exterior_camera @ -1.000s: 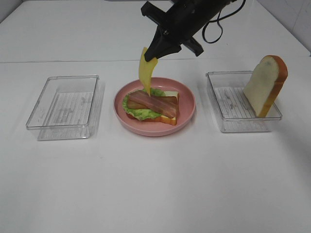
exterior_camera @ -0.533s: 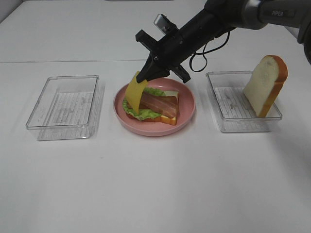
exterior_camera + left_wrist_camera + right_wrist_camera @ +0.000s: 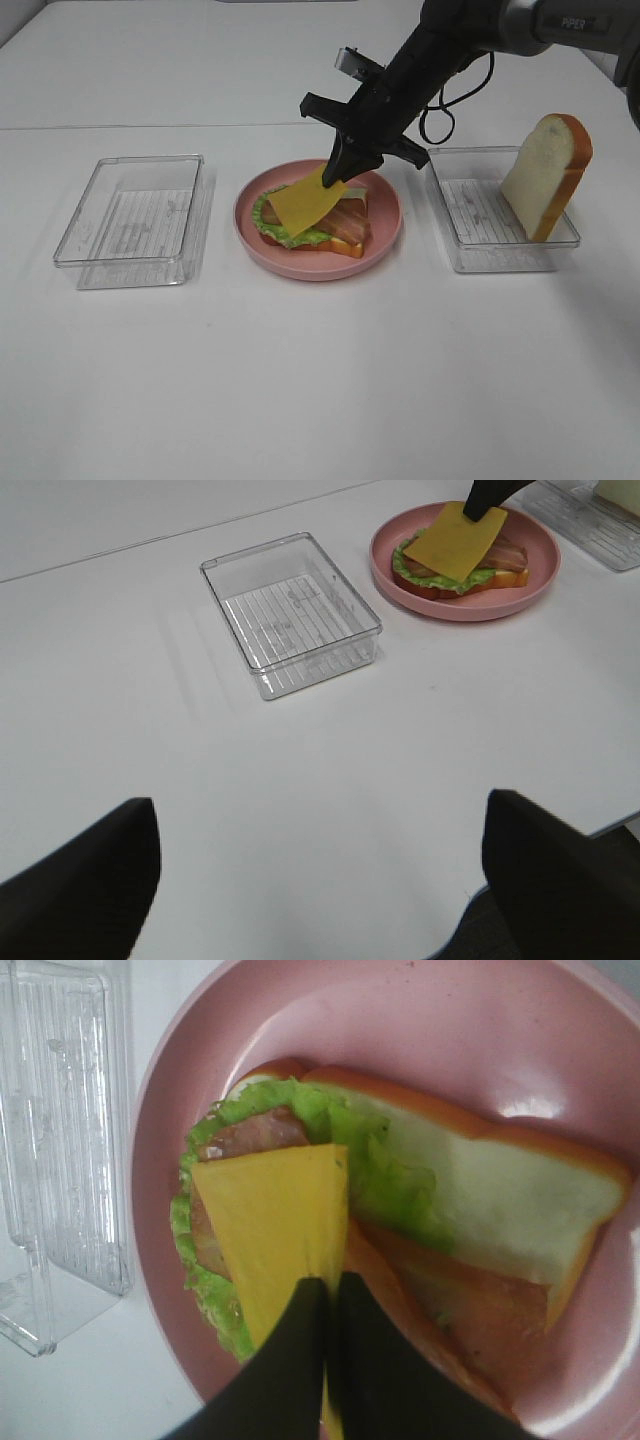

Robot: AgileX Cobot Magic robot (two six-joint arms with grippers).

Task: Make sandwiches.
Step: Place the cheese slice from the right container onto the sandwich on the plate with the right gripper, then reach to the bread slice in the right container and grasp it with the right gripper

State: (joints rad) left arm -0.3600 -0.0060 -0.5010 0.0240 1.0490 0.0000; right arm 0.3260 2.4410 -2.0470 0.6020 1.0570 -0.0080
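Two clear plastic rectangular trays flank a round pink plate (image 3: pixel 385 235) on the white table (image 3: pixel 320 380): the left tray (image 3: pixel 132 221) has nothing in it, while the right tray (image 3: pixel 495 210) holds a white bread slice with an orange-brown crust (image 3: pixel 545 175) that stands upright, leaning toward its far right corner. On the plate lies the open sandwich, a bottom bread slice (image 3: pixel 520 1200) carrying a ruffled green lettuce leaf (image 3: pixel 385 1160) and brown-red bacon strips (image 3: pixel 350 222). The right gripper (image 3: pixel 340 168), black and reaching down from the upper right across the plate's far side, has its jaws pressed together on one edge of the thin yellow cheese square (image 3: pixel 300 203); in the right wrist view the two dark fingers (image 3: pixel 285 1380) meet with the cheese edge pinched between them. The cheese lies draped over the bacon and lettuce on the left half of the sandwich, its gripped edge lifted and the rest seemingly resting on the stack, though how much of it touches is hard to judge. The left gripper (image 3: pixel 320 880) hangs above bare table, near the left tray and well apart from the plate, its two dark fingers spread wide with nothing between them.
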